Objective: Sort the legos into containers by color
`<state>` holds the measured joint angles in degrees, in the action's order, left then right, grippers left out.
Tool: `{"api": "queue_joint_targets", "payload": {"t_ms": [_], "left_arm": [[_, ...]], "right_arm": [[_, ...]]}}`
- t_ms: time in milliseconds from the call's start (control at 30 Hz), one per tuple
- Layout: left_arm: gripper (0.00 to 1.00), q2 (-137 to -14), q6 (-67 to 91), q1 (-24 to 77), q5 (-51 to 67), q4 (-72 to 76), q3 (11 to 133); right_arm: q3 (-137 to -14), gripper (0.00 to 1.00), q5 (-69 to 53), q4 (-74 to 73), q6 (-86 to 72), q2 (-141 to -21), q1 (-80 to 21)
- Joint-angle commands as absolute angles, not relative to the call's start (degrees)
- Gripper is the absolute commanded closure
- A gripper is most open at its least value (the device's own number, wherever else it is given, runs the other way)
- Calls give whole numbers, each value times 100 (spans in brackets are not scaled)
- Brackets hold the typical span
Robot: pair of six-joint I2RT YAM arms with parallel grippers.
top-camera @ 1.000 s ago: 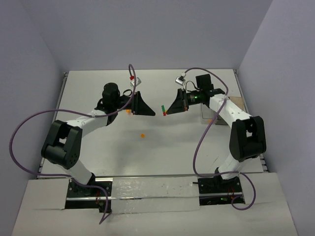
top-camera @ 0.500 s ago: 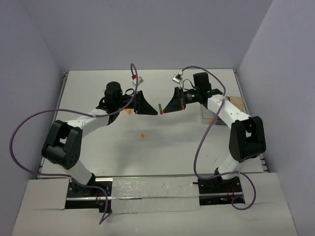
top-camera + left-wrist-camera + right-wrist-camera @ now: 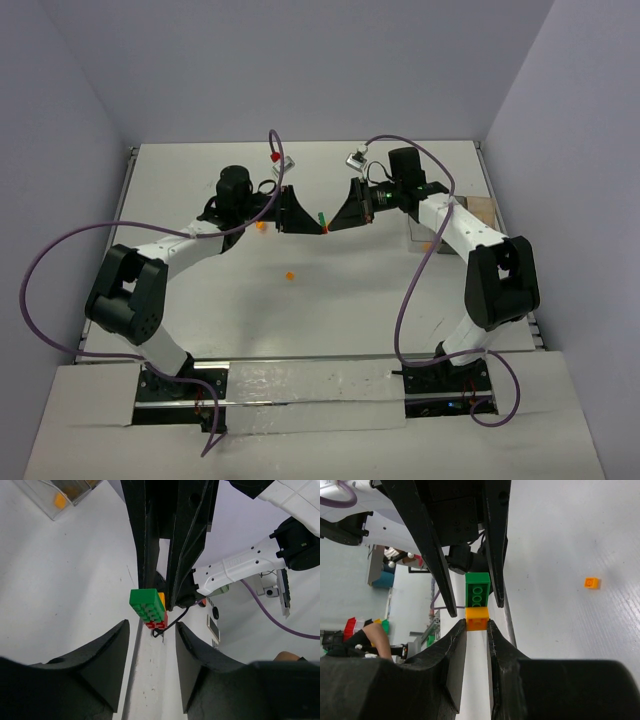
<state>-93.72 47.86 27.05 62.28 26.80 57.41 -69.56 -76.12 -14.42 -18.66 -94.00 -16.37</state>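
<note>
First, nearest the arm bases, one loose orange brick (image 3: 290, 274) lies alone on the white worktop (image 3: 200, 190), well apart from both arms.

Beyond it, the two arms meet tip to tip over the middle of the worktop. The right end effector (image 3: 476, 623) is pressed together on a small stack (image 3: 322, 221) of joined legos, its pads pinching the orange block (image 3: 477, 618) from both sides. A green block (image 3: 478, 594) is attached to the orange one and projects past the right fingertips; its studs show as a row of round bosses. In the left wrist view, a red block (image 3: 157, 625) shows at the lower edge of the green one, mostly hidden behind it.

The left end effector (image 3: 152, 627) is spread. Its fingers (image 3: 102, 665) stand one on each side of the green block. In the right wrist view one of them lies close against the block's side and the other stands off with a visible gap; contact cannot be confirmed.

An orange piece (image 3: 260, 227) lies on the worktop just beside the left wrist.

Further right, the clear bins (image 3: 47, 510) stand behind the right arm, partly hidden by it. One compartment holds orange pieces. A tan base (image 3: 483, 208) shows at their far side.
</note>
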Motion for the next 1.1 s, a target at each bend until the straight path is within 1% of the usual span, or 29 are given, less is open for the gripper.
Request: {"api": "queue_joint_targets", "payload": {"t_ms": [0,133,433,667,833,867,900,933,967,1067], "left_arm": [[52,-9404,4965,2742,6261,3163,5950],[56,-9404,5083,2742,6284,3348,5889],[54,-9451,5212,2757,6284,3498,5871],[61,-9492,5139,2786,6253,3339,5924],[73,-9501,5087,2794,6224,3232,5933],[82,-9501,5079,2786,6230,3214,5933],[84,-9500,5066,2785,6223,3195,5930],[93,-9491,5031,2774,6222,3165,5912],[99,-9484,4994,2752,6214,3114,5890],[100,-9421,4959,2646,6223,3131,5693]], "right_arm": [[-6899,100,-7682,-1150,-1981,-9193,-1705],[-6873,100,-7718,-985,-2135,-9228,-1705],[-6864,100,-7743,-984,-2145,-9255,-1723],[-6864,100,-7668,-1004,-2125,-9255,-1725],[-6873,100,-7609,-1088,-2040,-9255,-1723],[-6874,100,-7594,-1133,-1996,-9256,-1723],[-6886,100,-7591,-1188,-1978,-9264,-1723],[-6910,100,-7573,-1267,-1864,-9265,-1720],[-6925,100,-7551,-1399,-1747,-9272,-1706],[-6927,100,-7511,-1597,-1576,-9277,-1593]]}}
